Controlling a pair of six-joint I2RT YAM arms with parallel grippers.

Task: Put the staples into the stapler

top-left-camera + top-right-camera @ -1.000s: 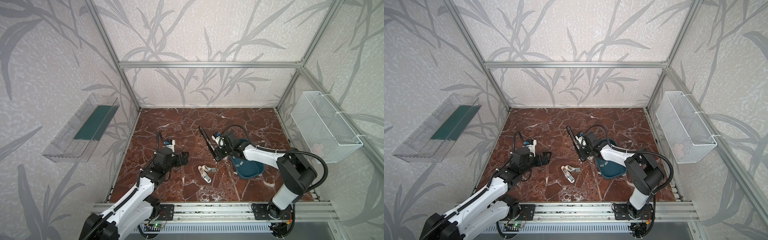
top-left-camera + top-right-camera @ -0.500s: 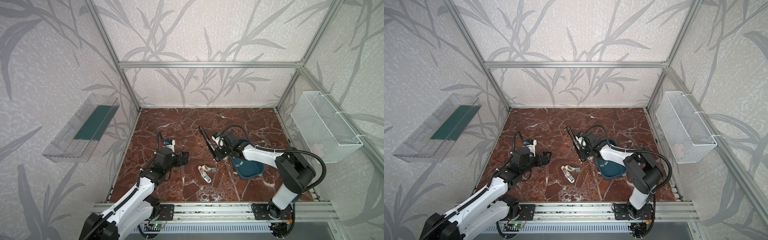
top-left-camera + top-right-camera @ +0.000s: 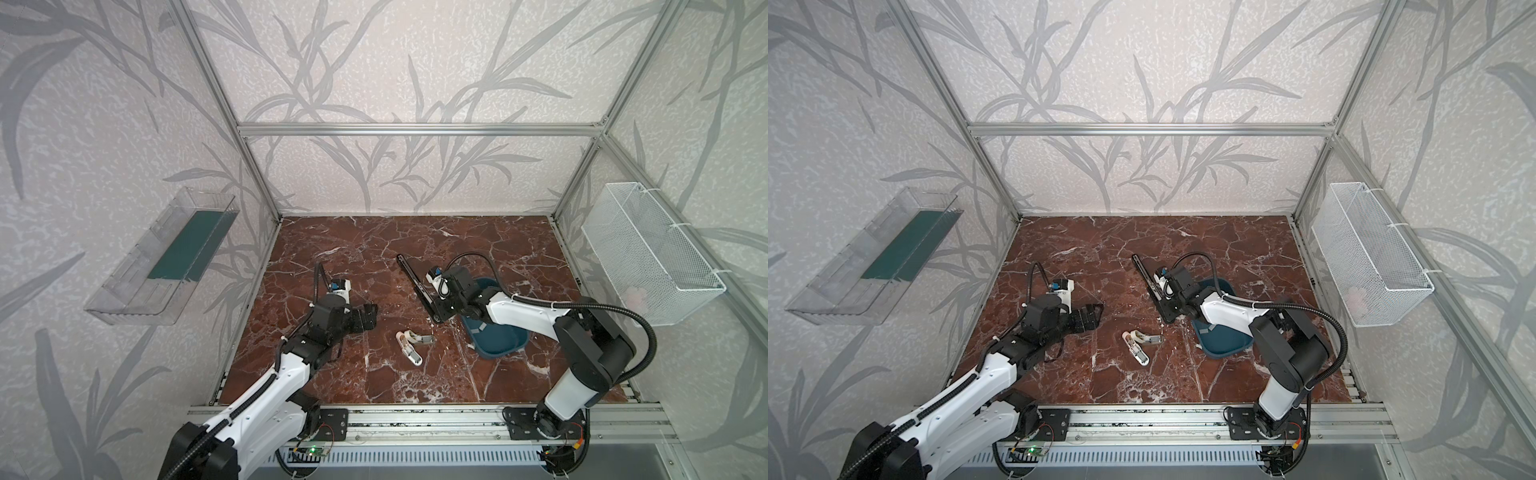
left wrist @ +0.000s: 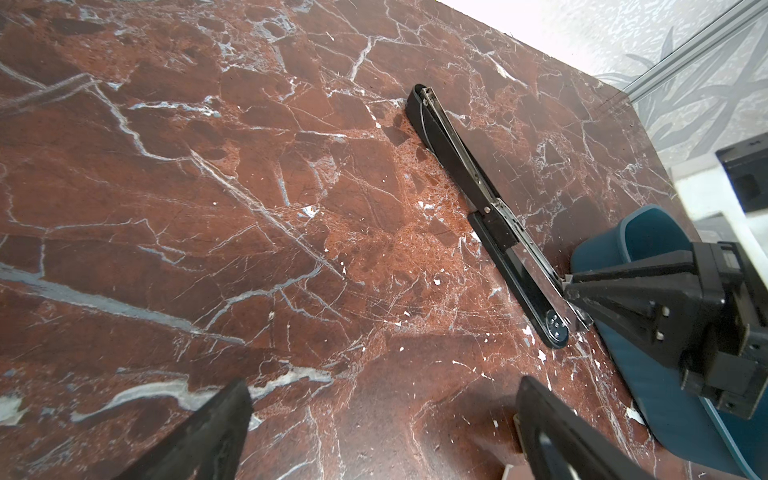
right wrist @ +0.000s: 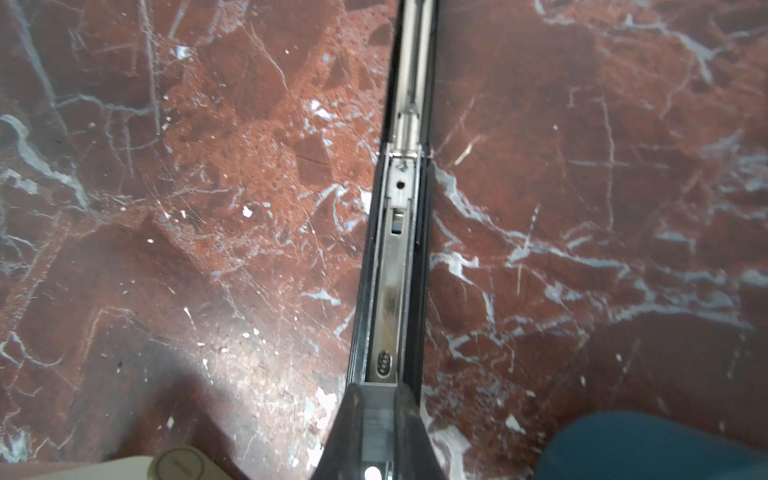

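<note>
**Right hand at the stapler's near end**

We see the black stapler (image 3: 417, 286) lying opened flat on the desk (image 3: 340, 245), right of centre. Our right hand (image 3: 437, 314), pressed together, touches its near end. A grey strip of staples (image 3: 478, 328) lies in the blue tray (image 3: 505, 344) just right. Our left hand (image 3: 369, 318) hovers spread, well left.

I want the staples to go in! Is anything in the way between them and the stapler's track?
Nothing visible. The right gripper pinches what look like the staples right at the near end of the stapler, and its open metal track ahead looks bare.
</note>
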